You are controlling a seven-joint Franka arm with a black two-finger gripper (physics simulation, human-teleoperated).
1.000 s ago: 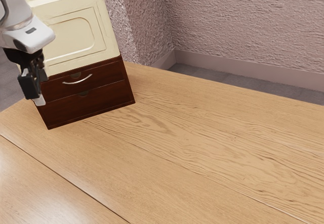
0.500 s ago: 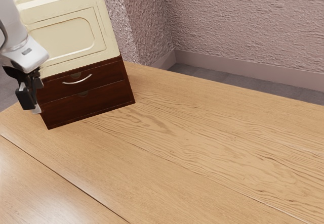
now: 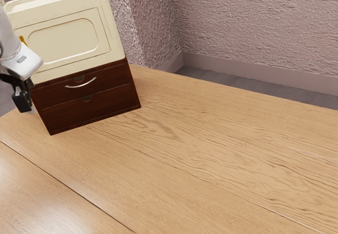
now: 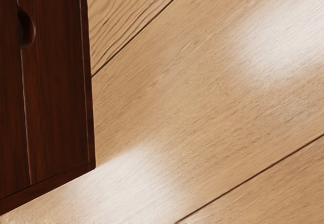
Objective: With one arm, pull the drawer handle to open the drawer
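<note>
My gripper (image 3: 25, 103) hangs at the exterior view's left edge, beside the near left side of the dark brown drawer unit (image 3: 97, 109), with a gap between it and the handle. A curved silver handle (image 3: 81, 84) sits on the upper drawer's front; both drawers look closed. In the wrist view the unit's dark front (image 4: 55, 92) appears with the round finger notch (image 4: 28, 27) of the lower drawer. The handle is out of the wrist picture. How the fingers stand cannot be made out.
A cream box (image 3: 66, 36) with a recessed front panel rests on top of the drawer unit. The wooden table (image 3: 190, 155) stretches in front and toward the exterior view's right. A textured wall (image 3: 253, 28) rises behind.
My arm and gripper have shifted toward the exterior view's left, away from the unit's front, uncovering more of its left side. The drawers, handle and cream box have stayed put.
</note>
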